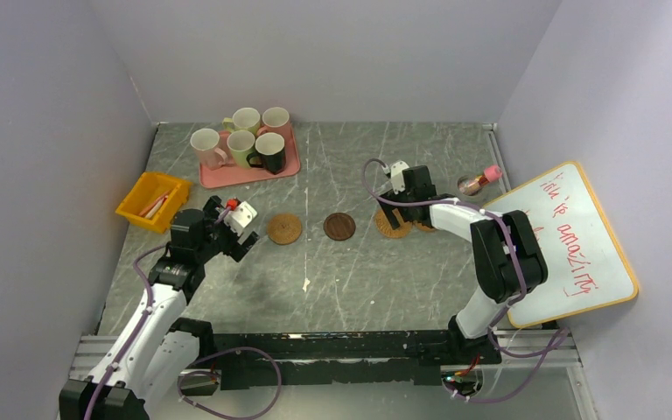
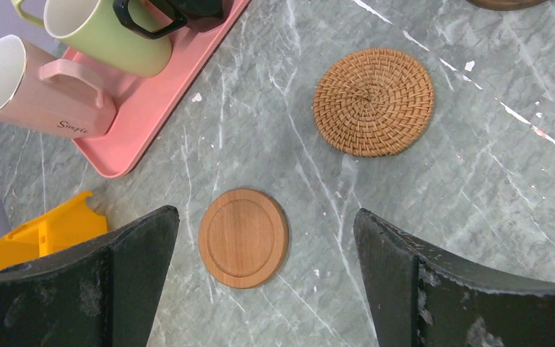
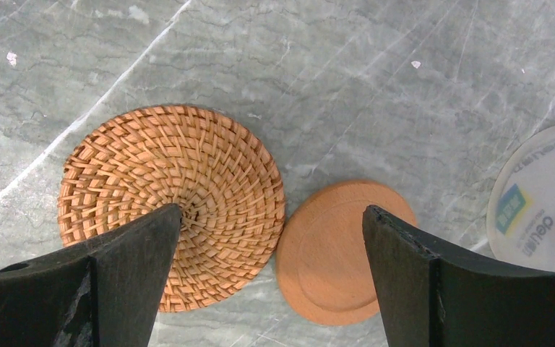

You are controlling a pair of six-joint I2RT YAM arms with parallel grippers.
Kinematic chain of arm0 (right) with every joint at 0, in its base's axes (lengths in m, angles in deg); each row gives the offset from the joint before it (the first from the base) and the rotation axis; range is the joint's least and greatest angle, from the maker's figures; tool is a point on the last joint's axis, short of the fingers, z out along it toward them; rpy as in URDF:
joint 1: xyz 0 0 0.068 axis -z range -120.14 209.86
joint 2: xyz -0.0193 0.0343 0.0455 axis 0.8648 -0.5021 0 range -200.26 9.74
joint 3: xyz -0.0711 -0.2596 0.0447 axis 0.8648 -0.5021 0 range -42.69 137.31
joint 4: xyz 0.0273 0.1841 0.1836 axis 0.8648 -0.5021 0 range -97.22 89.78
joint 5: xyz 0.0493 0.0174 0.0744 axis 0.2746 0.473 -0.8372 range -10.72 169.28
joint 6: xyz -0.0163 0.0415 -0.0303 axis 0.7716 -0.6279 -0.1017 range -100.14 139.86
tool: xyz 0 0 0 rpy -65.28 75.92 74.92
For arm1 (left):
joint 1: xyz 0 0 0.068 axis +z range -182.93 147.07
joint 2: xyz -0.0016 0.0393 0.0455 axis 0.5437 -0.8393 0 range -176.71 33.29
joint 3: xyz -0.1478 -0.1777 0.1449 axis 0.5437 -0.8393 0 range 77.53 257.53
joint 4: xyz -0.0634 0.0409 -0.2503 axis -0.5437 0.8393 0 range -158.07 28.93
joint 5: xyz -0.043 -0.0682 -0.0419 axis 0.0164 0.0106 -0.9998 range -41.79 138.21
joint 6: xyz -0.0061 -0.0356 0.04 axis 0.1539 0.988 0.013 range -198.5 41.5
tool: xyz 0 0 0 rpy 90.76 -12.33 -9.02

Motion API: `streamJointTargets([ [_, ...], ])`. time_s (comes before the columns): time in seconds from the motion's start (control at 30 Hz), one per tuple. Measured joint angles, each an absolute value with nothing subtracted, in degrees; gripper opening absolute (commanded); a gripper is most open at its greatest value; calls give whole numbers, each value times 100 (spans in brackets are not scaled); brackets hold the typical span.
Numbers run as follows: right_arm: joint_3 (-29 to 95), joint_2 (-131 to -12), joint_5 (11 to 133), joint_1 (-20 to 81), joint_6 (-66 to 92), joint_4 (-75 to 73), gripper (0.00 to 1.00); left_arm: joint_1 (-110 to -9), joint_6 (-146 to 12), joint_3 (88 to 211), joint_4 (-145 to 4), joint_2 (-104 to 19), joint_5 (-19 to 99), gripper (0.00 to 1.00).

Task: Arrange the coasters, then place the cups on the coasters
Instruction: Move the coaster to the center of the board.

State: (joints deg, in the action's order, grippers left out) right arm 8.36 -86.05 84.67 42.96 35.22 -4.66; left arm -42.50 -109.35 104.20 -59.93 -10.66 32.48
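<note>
Several cups (image 1: 243, 136) stand on the pink tray (image 1: 284, 168) at the back left: two pink, two yellow-green, one black. A woven coaster (image 1: 284, 228) and a dark brown coaster (image 1: 339, 227) lie mid-table. My left gripper (image 2: 264, 213) hangs open above a smooth wooden coaster (image 2: 243, 237), with that woven coaster (image 2: 373, 101) beyond it. My right gripper (image 3: 271, 208) is open over a second woven coaster (image 3: 173, 206) and a smooth orange coaster (image 3: 343, 249) that lie edge to edge. In the top view the left gripper (image 1: 247, 241) hides the wooden coaster, and the right gripper (image 1: 407, 217) partly covers its pair.
A yellow bin (image 1: 153, 199) sits at the left, near the tray. A small clear roll of tape with a pink object on it lies right of the right gripper. A whiteboard (image 1: 569, 241) leans at the right side. A white scrap (image 1: 306, 283) lies on the table.
</note>
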Motion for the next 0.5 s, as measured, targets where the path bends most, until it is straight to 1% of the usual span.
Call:
streamJointTargets([
  [0.27,819,-8467,8364,4353,3504,-615,100,-4250,-10933,10420,-5986,-1066,3237,96],
  [0.5,821,-7475,8355,4449,3507,-740,100,-4250,-10935,10420,-5986,-1066,3237,96],
])
